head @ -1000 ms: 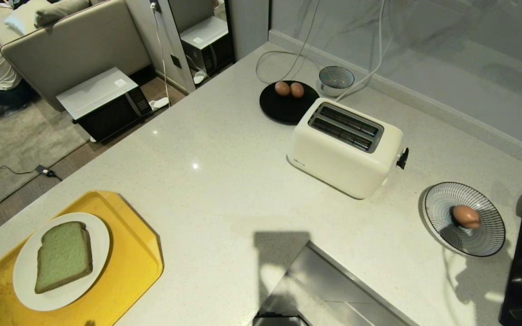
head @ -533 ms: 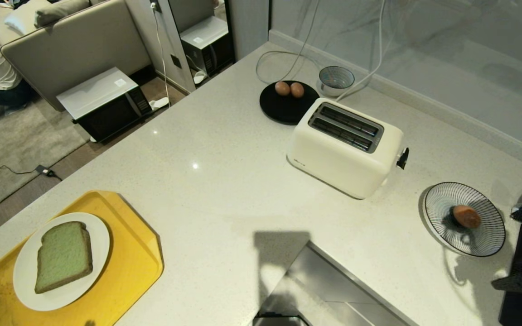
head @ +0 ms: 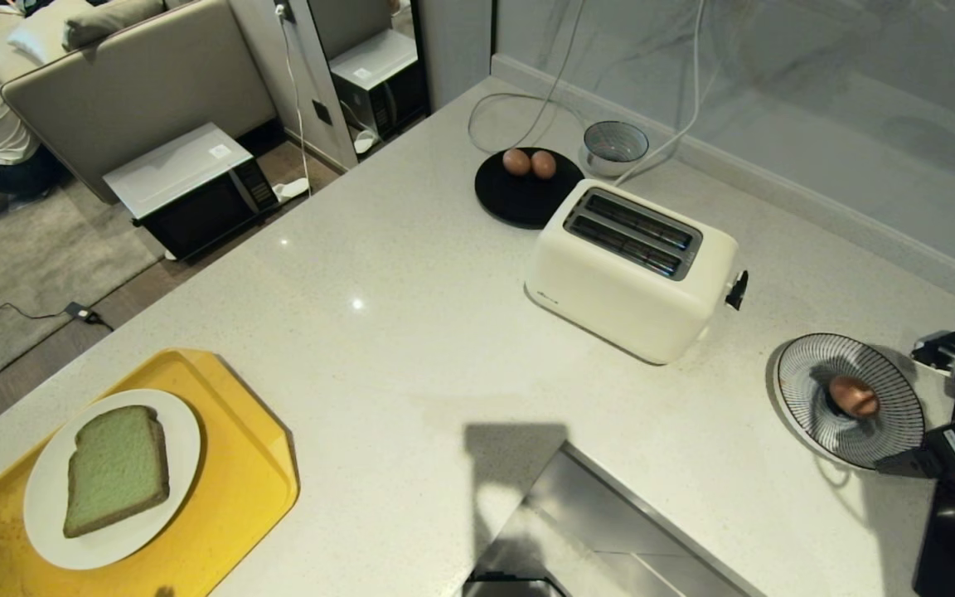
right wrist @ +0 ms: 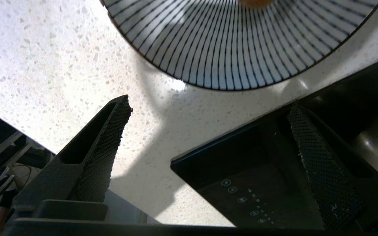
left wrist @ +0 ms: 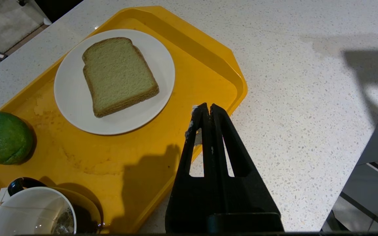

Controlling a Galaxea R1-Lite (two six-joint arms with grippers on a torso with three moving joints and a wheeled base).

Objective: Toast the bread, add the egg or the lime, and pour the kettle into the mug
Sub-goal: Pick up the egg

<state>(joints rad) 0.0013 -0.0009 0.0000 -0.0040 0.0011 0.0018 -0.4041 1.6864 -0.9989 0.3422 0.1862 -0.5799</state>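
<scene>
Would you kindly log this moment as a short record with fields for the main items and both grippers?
bread: flat on white plate, yellow tray
lime: on the tray
egg: in striped plate
toaster: slots empty
right gripper: open, beside the striped plate
left gripper: shut, above the tray's edge

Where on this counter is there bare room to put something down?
The widest bare patch lies between the yellow tray and the toaster. Another strip runs behind the toaster toward the wall. It is crowded by the striped plate, where the open right gripper hangs.
</scene>
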